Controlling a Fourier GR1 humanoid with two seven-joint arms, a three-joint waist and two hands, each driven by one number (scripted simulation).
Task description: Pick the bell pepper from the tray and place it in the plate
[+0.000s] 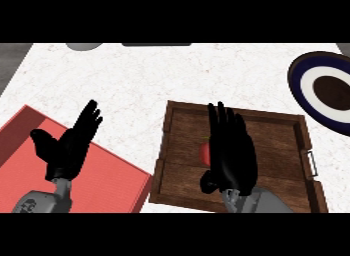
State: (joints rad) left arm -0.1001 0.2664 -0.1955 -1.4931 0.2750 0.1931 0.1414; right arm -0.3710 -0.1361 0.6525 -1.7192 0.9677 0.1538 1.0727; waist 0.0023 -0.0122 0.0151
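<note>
While right hand (pixel 230 150) hovers flat-fingered over bell pepper (pixel 203 153) in tray (pixel 296 150), plate (pixel 333 92) lies apart.

Kitchen: marble counter (pixel 134 75), plate (pixel 327 95)

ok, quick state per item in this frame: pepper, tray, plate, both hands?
bell pepper: in the tray, mostly hidden behind the right hand, not lifted as far as shows.
tray: on the counter, holds the pepper.
plate: at the counter's right edge, nothing on it.
right hand: open, fingers straight, over the tray.
left hand: open, fingers up, resting over the red mat.
</note>
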